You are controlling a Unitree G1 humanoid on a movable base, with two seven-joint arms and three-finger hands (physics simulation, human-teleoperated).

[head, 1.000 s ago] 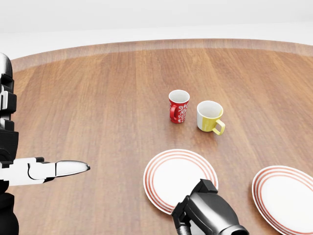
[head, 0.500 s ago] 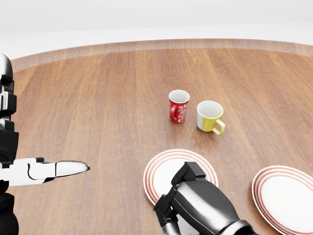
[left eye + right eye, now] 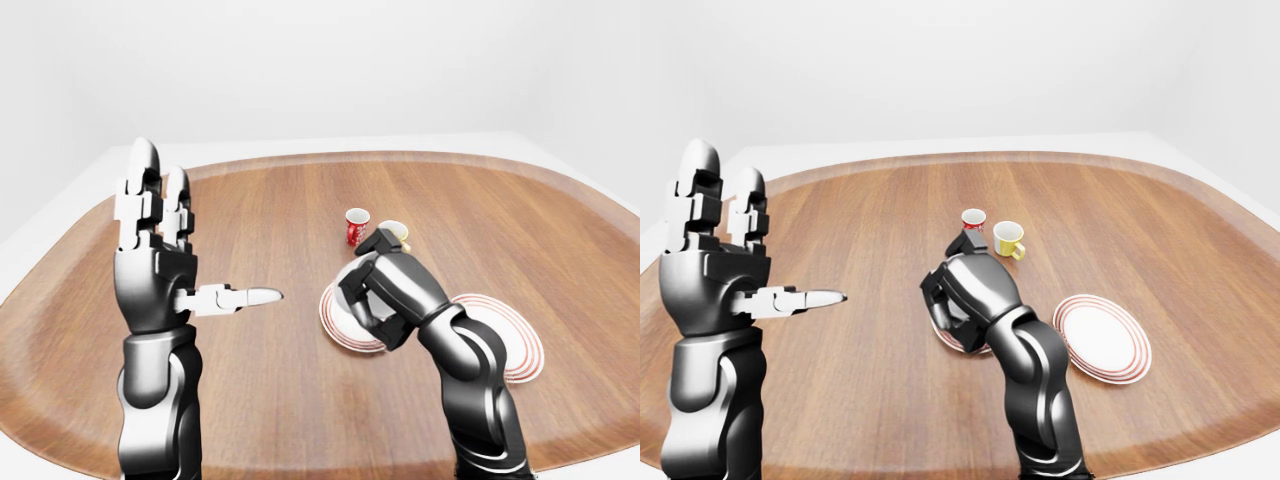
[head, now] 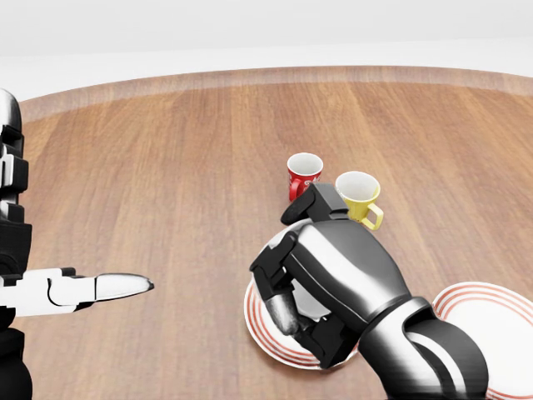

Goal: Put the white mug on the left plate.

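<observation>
A mug with a yellow side and handle (image 4: 359, 198) stands upright on the wooden table (image 4: 166, 167), right of a red patterned mug (image 4: 304, 176). The left plate (image 4: 259, 322), white with red rings, lies below them in the head view and bears nothing. My right hand (image 4: 291, 305) hovers over this plate with its fingers curled in, holding the white mug, and hides most of it. Its knuckles reach up close to the two mugs. My left hand (image 3: 176, 254) is raised at the left, open, fingers up and thumb pointing right.
A second ringed plate (image 4: 493, 305) lies at the right, partly behind my right forearm. The table's curved rim (image 4: 266, 73) runs along the top of the head view, with a white background beyond it.
My right hand has risen from the bottom edge of the head view, up over the left plate toward the mugs. The left hand, the mugs on the table and the plates have not moved.
</observation>
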